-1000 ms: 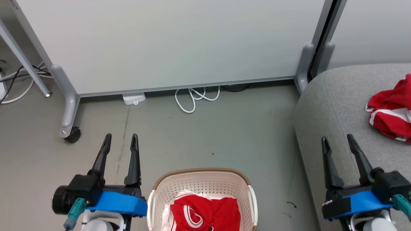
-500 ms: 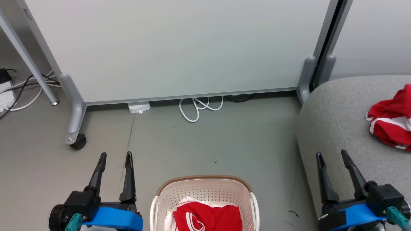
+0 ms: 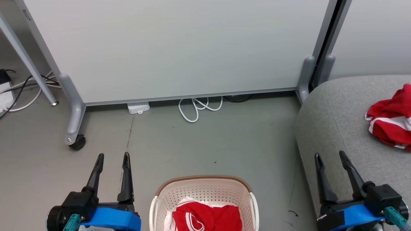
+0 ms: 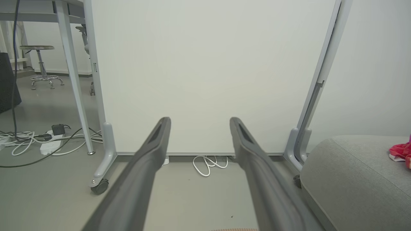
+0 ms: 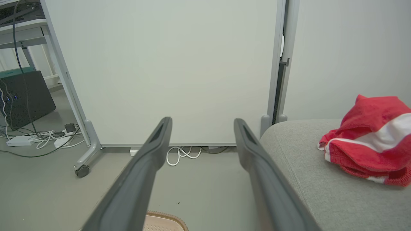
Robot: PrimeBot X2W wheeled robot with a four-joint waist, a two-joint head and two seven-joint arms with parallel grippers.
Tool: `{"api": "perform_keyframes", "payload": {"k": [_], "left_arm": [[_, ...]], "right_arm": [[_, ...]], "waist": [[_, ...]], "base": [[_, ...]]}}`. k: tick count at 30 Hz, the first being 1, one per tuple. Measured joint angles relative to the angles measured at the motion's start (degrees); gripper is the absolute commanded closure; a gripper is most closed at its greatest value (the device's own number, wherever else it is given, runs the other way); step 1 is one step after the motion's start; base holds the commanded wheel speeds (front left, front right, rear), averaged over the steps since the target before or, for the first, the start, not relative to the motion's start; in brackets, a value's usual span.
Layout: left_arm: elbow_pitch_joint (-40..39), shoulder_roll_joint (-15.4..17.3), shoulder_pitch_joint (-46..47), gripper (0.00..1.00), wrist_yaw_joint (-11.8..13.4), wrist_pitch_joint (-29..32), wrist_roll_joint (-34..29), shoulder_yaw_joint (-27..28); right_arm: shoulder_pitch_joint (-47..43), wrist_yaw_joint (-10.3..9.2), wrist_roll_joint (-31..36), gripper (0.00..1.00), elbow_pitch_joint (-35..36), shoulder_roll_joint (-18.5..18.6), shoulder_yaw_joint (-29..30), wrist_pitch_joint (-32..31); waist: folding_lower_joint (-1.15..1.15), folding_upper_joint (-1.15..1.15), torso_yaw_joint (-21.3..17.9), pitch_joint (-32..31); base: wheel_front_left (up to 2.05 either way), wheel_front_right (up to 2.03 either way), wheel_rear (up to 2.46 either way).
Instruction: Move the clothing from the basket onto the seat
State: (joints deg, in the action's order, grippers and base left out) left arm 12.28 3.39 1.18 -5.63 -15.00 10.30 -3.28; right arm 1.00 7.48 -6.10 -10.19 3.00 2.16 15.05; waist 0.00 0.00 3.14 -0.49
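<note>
Plainly, the clothing [image 3: 207, 218] in the basket [image 3: 204, 177] sits nearer the left gripper [image 3: 113, 155] than the right gripper [image 3: 329, 154], both spread wide, empty.

A pale wheeled partition [image 3: 176, 48] stands on grey floor [image 3: 224, 141], a white cable [image 3: 196, 108] coiled at its base

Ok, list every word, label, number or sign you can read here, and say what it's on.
None can be read.
Small plate on the partition post: too small to read.
White loop on the clothing in the basket: trim or a mark, cannot tell.
</note>
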Motion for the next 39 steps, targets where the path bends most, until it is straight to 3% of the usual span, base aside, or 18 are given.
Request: {"api": "perform_keyframes", "payload": {"k": [8,17,25,39], "left_arm": [[1.8,-0.1,1.2,0.0,-0.8,0.0,-1.1,-1.0],[11.1,2.7,10.3,0.0,-1.5,0.0,-1.7,-9.3],[22.2,6.6,22.2,0.0,-1.8,0.0,1.7,-22.2],[41.2,8.4,38.7,0.0,-1.8,1.9,7.8,-47.4]], "right_arm": [[0.5,0.0,-0.1,0.0,-0.1,0.0,-0.5,0.0],[3.4,0.0,-0.1,0.0,0.5,0.0,-2.1,0.0],[8.4,0.0,-0.5,0.0,2.0,1.2,-3.6,0.0],[17.1,0.0,-0.9,0.0,5.0,2.6,-5.0,0.0]], "waist": [[0.0,0.0,-0.7,0.6],[0.0,0.0,-2.6,3.5],[0.01,0.0,-4.9,9.7],[0.01,0.0,-9.0,25.2]], "base": [[0.0,0.0,0.0],[0.0,0.0,0.0],[0.0,0.0,0.0],[0.0,0.0,0.0]]}}
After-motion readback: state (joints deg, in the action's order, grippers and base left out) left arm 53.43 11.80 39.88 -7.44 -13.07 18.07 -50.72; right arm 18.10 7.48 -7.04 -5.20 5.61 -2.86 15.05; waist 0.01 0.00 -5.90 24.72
